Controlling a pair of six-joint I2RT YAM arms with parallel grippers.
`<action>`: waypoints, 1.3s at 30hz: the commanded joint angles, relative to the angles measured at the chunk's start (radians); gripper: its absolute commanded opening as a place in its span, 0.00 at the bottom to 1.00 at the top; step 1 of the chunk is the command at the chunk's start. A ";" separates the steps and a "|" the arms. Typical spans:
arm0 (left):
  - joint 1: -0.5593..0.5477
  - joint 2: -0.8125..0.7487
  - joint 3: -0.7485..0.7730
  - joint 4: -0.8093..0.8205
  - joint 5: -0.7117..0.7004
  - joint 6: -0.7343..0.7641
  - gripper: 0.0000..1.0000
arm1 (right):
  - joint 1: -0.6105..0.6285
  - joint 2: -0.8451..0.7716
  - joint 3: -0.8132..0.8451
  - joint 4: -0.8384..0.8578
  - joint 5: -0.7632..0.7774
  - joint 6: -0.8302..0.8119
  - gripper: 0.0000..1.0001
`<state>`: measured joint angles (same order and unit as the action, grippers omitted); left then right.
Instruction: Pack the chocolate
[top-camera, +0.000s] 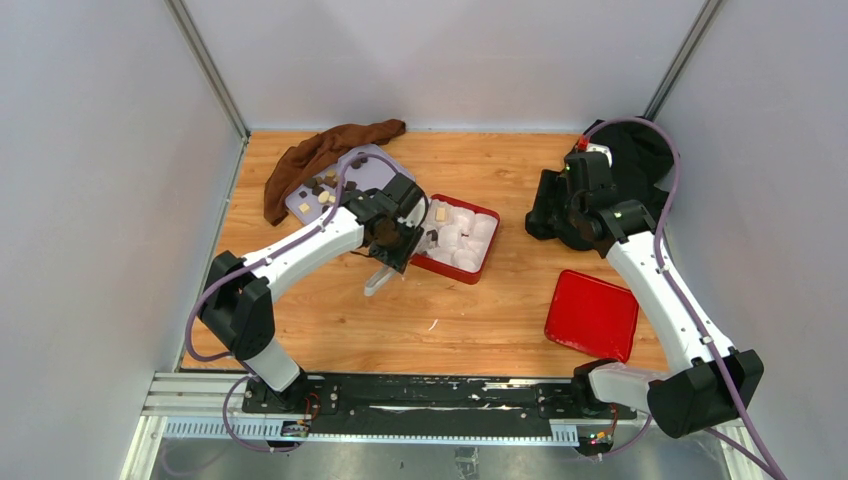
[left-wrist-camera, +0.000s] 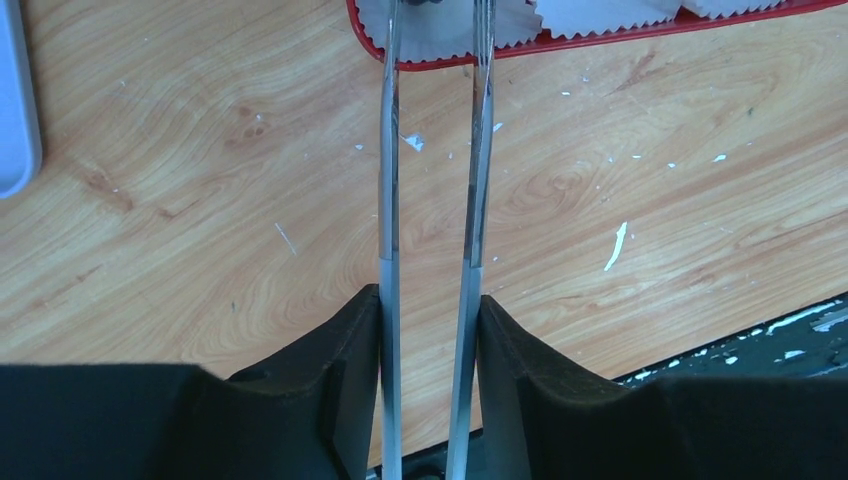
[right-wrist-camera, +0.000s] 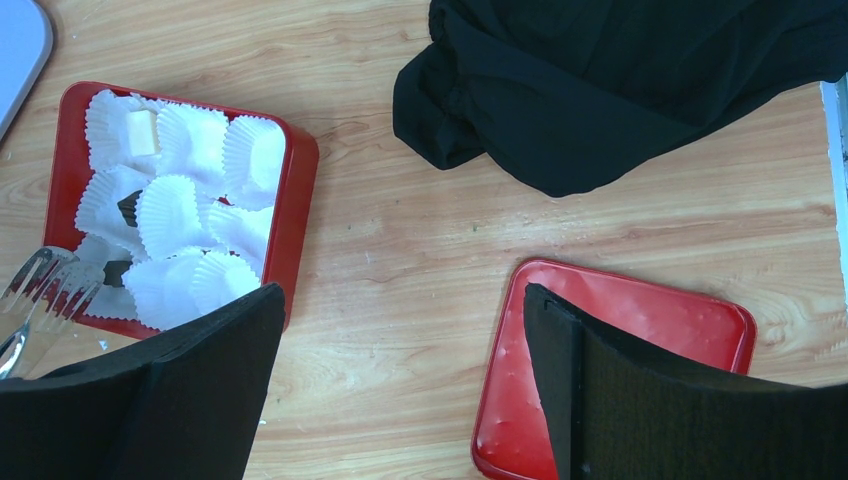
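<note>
Several chocolate pieces (top-camera: 322, 190), dark brown and tan, lie on a lavender tray (top-camera: 375, 170) at the back left. A red box (top-camera: 487, 252) holds white paper cups (top-camera: 462, 222). In the right wrist view a cream piece (right-wrist-camera: 142, 130) and a dark piece (right-wrist-camera: 130, 207) sit in cups. My left gripper (top-camera: 395, 245) (left-wrist-camera: 430, 300) is shut on metal tongs (left-wrist-camera: 389, 180). The tong tips reach over the box's near left edge (right-wrist-camera: 45, 280); whether they hold a piece is hidden. My right gripper (top-camera: 550, 215) (right-wrist-camera: 405, 295) is open and empty, above the table right of the box.
A brown cloth (top-camera: 320, 150) lies behind the lavender tray. A black cloth (top-camera: 640, 150) (right-wrist-camera: 620, 80) is bunched at the back right. A red lid (top-camera: 592, 314) (right-wrist-camera: 640, 330) lies flat at the front right. White crumbs dot the wooden table (left-wrist-camera: 620, 245).
</note>
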<state>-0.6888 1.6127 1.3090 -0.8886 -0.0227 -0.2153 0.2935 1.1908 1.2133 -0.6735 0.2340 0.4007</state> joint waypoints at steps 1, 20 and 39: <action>-0.006 -0.034 0.079 -0.019 -0.020 0.018 0.37 | -0.007 -0.007 -0.014 -0.009 0.002 0.012 0.93; 0.438 -0.056 0.001 -0.046 -0.111 -0.145 0.00 | -0.006 -0.001 -0.008 -0.014 0.015 -0.006 0.93; 0.500 0.165 0.036 0.062 -0.069 -0.220 0.36 | -0.007 0.031 0.025 -0.014 0.027 -0.029 0.93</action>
<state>-0.1978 1.7351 1.3025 -0.8597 -0.1062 -0.4068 0.2935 1.2064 1.2125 -0.6735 0.2359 0.3927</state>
